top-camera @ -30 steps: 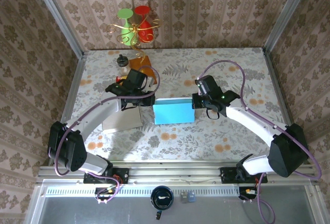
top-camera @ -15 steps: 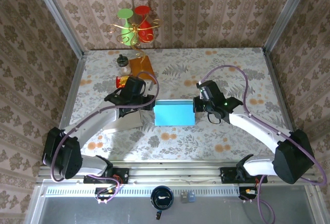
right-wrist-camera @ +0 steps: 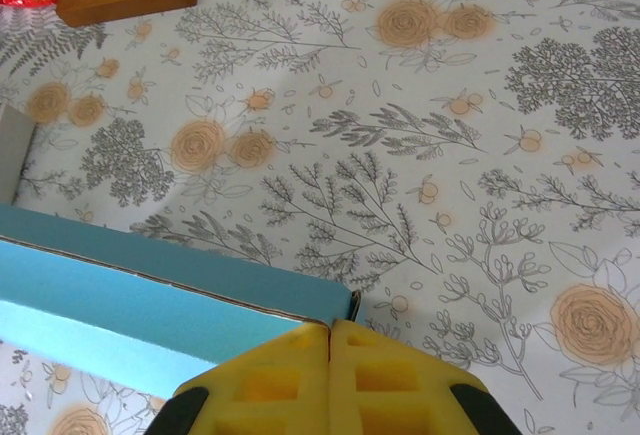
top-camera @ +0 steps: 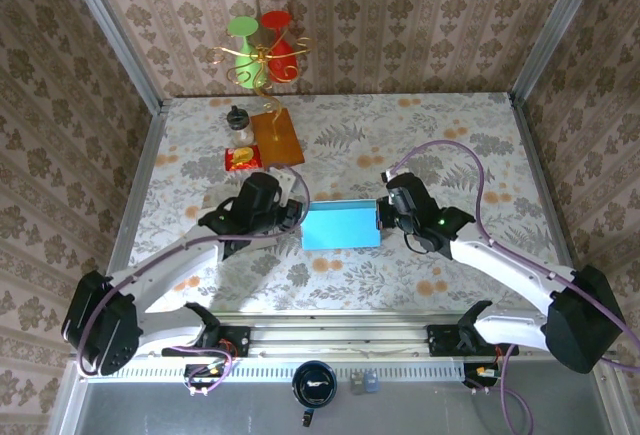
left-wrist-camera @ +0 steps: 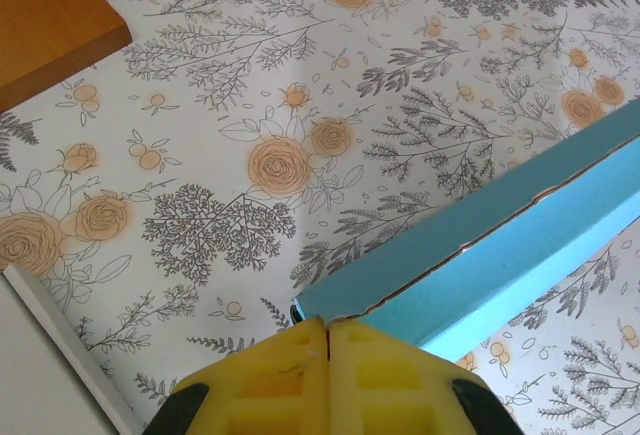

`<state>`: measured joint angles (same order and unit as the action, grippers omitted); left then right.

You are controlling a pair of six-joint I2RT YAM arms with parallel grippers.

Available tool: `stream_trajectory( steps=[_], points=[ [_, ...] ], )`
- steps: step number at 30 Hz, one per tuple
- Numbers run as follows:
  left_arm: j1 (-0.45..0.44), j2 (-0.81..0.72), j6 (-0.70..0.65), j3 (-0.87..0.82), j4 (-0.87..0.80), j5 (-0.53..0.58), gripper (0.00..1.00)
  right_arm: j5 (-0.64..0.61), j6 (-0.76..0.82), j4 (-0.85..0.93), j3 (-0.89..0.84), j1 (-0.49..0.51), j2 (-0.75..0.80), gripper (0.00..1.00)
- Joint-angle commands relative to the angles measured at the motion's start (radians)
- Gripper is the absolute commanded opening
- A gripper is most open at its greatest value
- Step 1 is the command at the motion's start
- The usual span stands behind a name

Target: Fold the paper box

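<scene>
**Top external.** The blue paper box [top-camera: 340, 226] is held above the floral table [top-camera: 450, 135] by both grippers, about mid-table, with its long axis running left to right. My left gripper [top-camera: 293, 213] sits at its left short end and my right gripper [top-camera: 383, 217] at its right short end. The box is between them, and each arm is equally near its own end. The wooden board [top-camera: 276, 137] and red snack packet [top-camera: 240, 159] lie close together, toward the far left.

**Left wrist.** My yellow pads [left-wrist-camera: 270, 380] meet face to face, with the box's thin edge between them. The box [left-wrist-camera: 520, 245] has one corner just ahead of the tips, and its body runs away to the right. I can tell that they touch.

**Right wrist.** The pads [right-wrist-camera: 390, 380] are likewise closed on the edge of the box's end. The box [right-wrist-camera: 120, 300] ends just ahead and extends left.

**Judgement.** The next move likely works inward along that axis, from both ends.
</scene>
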<state>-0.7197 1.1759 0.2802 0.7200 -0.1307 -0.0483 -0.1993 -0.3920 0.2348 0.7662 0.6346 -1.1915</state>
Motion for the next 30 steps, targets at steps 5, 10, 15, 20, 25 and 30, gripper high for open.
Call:
stream_trajectory(
  steps=[5,10,15,20,25,30],
  points=[
    [-0.109,-0.062,-0.069,-0.126,0.227,0.104,0.0,-0.011,0.021,-0.06,-0.064,0.055,0.043,0.01],
    [-0.19,-0.062,-0.1,-0.137,0.234,0.231,0.0,-0.004,-0.006,-0.017,-0.079,0.062,0.078,0.12],
    [-0.258,-0.059,-0.111,-0.148,0.238,0.343,0.0,0.029,-0.087,0.071,-0.056,0.062,0.14,0.29],
    [-0.305,-0.053,-0.125,-0.148,0.245,0.414,0.0,0.117,-0.298,0.168,-0.006,0.049,0.205,0.59],
    [-0.34,-0.027,-0.129,-0.142,0.261,0.463,0.0,0.246,-0.597,0.24,0.008,-0.033,0.235,0.64],
    [-0.371,0.006,-0.128,-0.131,0.273,0.493,0.0,0.389,-0.866,0.199,-0.027,-0.145,0.282,0.67]
  ],
)
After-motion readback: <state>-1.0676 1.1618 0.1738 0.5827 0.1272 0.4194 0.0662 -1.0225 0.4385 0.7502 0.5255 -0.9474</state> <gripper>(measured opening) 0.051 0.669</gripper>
